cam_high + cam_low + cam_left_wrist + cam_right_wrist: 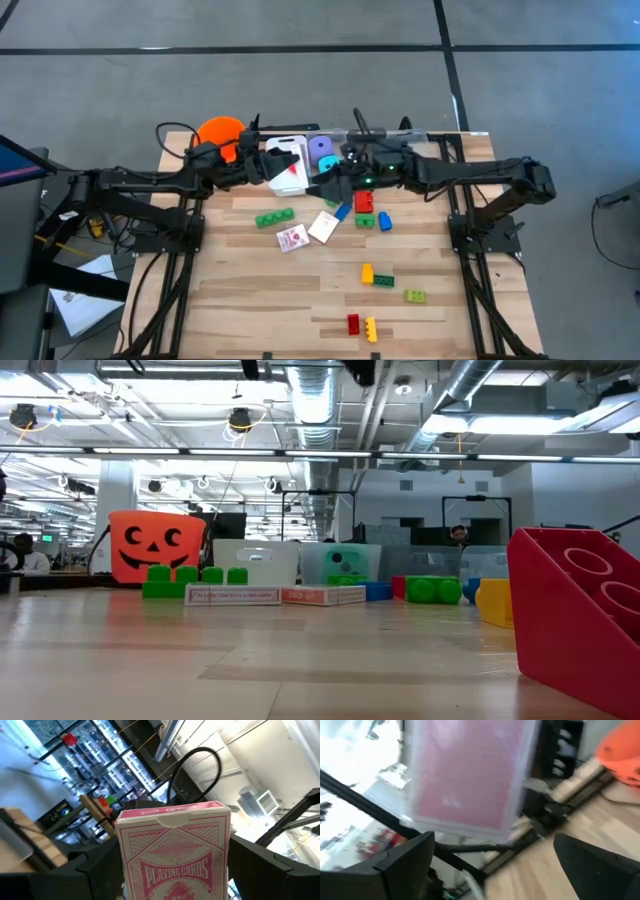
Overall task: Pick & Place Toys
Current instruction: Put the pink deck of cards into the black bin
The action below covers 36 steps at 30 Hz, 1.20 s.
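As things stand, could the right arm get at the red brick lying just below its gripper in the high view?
Probably yes. The right gripper has open, empty jaws, and the red brick lies uncovered on the table close beside it. The left gripper, holding a card box, sits right beside the right one.

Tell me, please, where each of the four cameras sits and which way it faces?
High view: above, looking straight down at the table; both arms show, meeting near the orange bucket.
Low view: at tabletop height, looking level across the bricks to the bucket; no arm shows.
Left wrist view: on the left arm, facing the card box held between its fingers.
Right wrist view: on the right arm, facing that pink box beyond its open fingers.
Shared: both wrist views show the card box.
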{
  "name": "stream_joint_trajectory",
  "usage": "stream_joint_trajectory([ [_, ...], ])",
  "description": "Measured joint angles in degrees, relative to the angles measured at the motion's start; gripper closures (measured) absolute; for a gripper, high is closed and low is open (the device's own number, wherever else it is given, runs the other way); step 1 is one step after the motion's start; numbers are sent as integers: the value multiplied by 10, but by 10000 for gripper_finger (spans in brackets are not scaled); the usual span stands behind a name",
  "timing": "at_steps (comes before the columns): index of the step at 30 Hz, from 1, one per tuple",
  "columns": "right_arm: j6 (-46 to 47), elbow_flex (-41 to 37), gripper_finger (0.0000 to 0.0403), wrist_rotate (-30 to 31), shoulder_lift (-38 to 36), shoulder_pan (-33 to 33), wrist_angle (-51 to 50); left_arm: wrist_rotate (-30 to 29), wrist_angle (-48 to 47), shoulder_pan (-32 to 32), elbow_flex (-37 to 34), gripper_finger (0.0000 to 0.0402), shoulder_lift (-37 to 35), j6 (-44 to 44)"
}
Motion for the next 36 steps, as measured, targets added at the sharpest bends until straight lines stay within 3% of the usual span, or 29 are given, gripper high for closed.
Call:
stream_joint_trajectory([
  [17, 20, 1, 3, 10, 7, -1, 68, 3, -19, -12, 0, 107, 17, 0],
  [36, 17, 1, 3, 17, 7, 2, 60, 8, 18, 5, 1, 107, 51, 9],
])
